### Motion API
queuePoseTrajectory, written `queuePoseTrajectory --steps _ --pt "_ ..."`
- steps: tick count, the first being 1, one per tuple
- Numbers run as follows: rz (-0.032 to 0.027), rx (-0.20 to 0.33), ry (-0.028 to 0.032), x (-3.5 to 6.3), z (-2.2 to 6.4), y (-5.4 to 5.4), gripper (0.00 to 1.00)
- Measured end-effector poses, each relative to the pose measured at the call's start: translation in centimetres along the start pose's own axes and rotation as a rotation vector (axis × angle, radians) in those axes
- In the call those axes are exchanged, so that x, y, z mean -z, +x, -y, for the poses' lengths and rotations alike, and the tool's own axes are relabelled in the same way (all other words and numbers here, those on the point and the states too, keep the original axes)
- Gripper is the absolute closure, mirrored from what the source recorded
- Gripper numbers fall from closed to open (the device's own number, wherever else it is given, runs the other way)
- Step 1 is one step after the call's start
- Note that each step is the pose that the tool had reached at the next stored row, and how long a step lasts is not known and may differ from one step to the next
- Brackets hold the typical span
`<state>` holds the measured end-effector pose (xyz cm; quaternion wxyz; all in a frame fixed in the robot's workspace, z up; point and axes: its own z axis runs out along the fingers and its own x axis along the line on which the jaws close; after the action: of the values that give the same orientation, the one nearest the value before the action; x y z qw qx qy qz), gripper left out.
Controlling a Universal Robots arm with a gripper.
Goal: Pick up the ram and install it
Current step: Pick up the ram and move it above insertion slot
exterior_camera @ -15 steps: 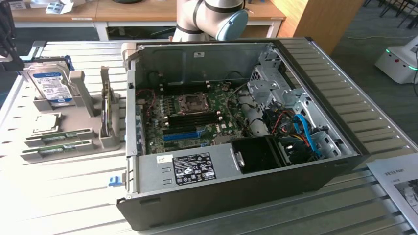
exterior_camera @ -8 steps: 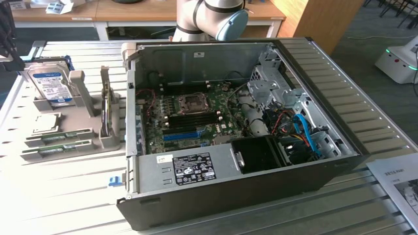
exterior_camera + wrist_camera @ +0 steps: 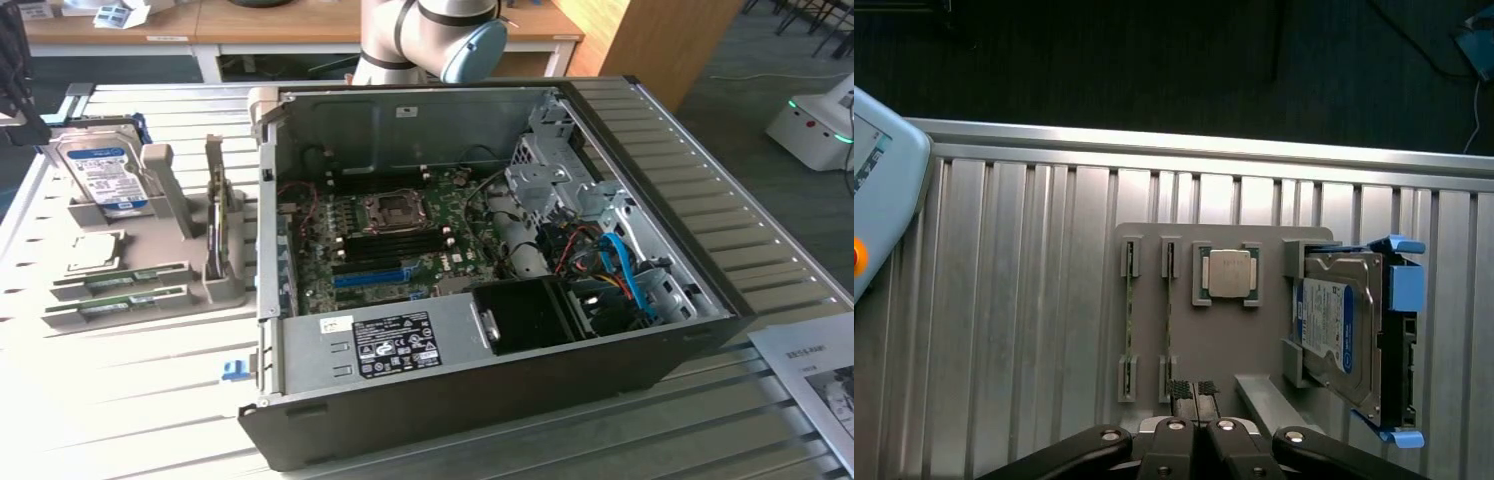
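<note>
Two green ram sticks [image 3: 118, 277] [image 3: 114, 304] lie edge-up in the grey tray's holders at the exterior view's left. From the wrist view they appear as thin strips [image 3: 1129, 320] [image 3: 1169, 318] side by side. My gripper [image 3: 1192, 388] hovers high above the tray, close to the end of one stick, its two black fingers pressed together with nothing between them. The open computer case [image 3: 694, 240] lies on its side, its motherboard [image 3: 461, 215] showing black memory slots [image 3: 390, 246] below the processor socket.
The grey tray [image 3: 1204, 340] also holds a silver processor chip [image 3: 1227, 273] and a hard drive [image 3: 1341, 330] in a blue bracket. A teach pendant [image 3: 879, 200] rests on the ribbed metal table [image 3: 1014, 330]. A paper sheet [image 3: 814, 375] lies at the exterior view's right.
</note>
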<state>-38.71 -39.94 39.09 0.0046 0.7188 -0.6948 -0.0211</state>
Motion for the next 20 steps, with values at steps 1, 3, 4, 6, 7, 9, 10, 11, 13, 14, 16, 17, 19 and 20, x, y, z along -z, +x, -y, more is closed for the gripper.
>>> queuePoseTrajectory --steps 1,3,4,6,7,9,10,11,13,14,16,17,19,20 --pt "0.0000 0.000 0.0001 0.00 0.00 0.00 0.89" --pt "0.0000 0.000 0.0000 0.00 0.00 0.01 0.84" --pt "0.0000 0.000 0.0000 0.00 0.00 0.01 0.76" --pt "0.0000 0.000 0.0000 0.00 0.00 0.01 0.76" --pt "0.0000 0.000 0.0000 0.00 0.00 0.01 0.76" --pt "0.0000 0.000 -0.0001 0.00 0.00 0.01 0.76" --pt "0.0000 0.000 -0.0001 0.00 0.00 0.01 0.76" --pt "0.0000 0.000 0.0000 0.00 0.00 0.01 0.76" --pt "0.0000 0.000 0.0000 0.00 0.00 0.05 0.76" --pt "0.0000 0.000 0.0000 0.00 0.00 0.05 0.75" --pt "0.0000 0.000 -0.0001 0.00 0.00 0.05 0.69" --pt "0.0000 0.000 0.0000 0.00 0.00 0.05 0.69" --pt "0.0000 0.000 0.0000 0.00 0.00 0.05 0.69" --pt "0.0000 0.000 -0.0001 0.00 0.00 0.05 0.69"
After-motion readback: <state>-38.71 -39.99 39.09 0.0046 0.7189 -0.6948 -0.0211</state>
